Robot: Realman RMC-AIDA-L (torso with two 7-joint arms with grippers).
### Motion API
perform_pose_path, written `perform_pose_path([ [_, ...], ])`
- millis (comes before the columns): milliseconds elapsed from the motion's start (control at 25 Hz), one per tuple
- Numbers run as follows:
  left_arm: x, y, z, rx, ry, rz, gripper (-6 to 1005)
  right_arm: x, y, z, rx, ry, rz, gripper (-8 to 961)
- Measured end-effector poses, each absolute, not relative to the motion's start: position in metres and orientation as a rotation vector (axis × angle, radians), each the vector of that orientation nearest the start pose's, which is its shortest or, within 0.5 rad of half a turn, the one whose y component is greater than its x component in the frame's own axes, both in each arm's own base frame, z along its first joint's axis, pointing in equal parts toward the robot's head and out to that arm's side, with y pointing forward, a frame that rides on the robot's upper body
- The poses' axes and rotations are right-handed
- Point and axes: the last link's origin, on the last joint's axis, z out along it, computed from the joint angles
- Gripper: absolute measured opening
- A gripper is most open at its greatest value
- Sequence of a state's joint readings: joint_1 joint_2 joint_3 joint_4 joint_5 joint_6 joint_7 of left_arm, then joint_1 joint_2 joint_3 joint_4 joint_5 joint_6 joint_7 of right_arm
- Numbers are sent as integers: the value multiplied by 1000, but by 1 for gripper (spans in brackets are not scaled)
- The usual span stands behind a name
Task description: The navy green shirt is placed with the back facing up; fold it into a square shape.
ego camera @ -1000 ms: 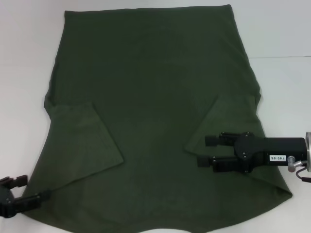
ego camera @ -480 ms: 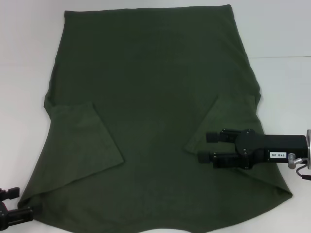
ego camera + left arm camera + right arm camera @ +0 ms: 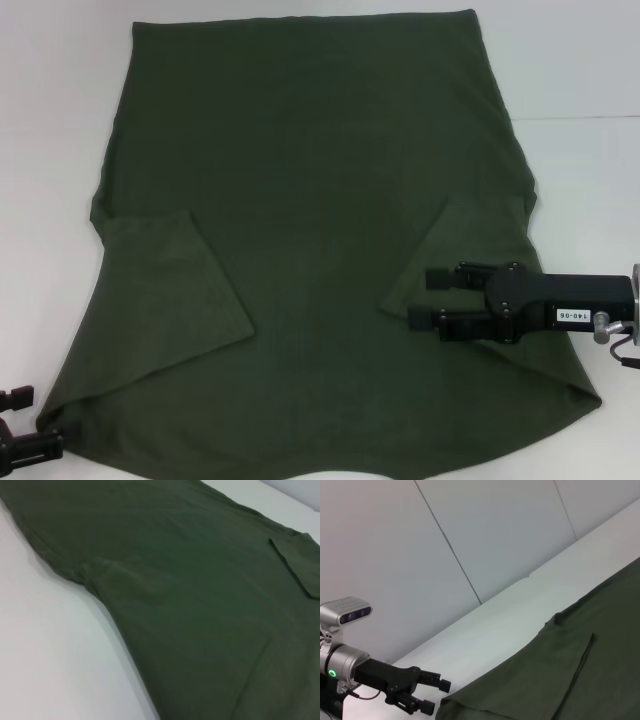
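The navy green shirt point(image 3: 320, 250) lies spread flat on the white table point(image 3: 50, 150), plain side up, filling most of the surface in front of the robot. Both short sleeves are folded inward onto the body: the left sleeve point(image 3: 165, 290) forms a flap on the robot's left side, and the right sleeve point(image 3: 465, 250) forms a matching flap on the robot's right side. The rest of the cloth is not folded. The edge nearest the robot curves along the table's near side.

The right gripper point(image 3: 420, 298) hovers over the right sleeve flap, reaching in from the robot's right, level with the table. Its two dark fingers point(image 3: 440, 277) stand apart, with no cloth between them.

The left gripper point(image 3: 22, 425) sits at the near left corner of the table, just beside the shirt's near left corner. From the right wrist view the left gripper point(image 3: 434, 695) shows its fingers spread apart and empty, close to the cloth edge.

The left wrist view shows only the shirt point(image 3: 200, 605) and bare table point(image 3: 45, 645).
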State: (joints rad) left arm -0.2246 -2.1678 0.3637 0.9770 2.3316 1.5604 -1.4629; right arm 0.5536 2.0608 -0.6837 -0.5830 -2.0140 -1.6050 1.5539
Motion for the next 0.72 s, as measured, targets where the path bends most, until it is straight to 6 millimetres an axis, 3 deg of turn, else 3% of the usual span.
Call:
perform_pose_path([
  [720, -376, 228, 34, -2400, -1090, -321, 902, 259, 324, -7, -2751, 914, 788, 897],
])
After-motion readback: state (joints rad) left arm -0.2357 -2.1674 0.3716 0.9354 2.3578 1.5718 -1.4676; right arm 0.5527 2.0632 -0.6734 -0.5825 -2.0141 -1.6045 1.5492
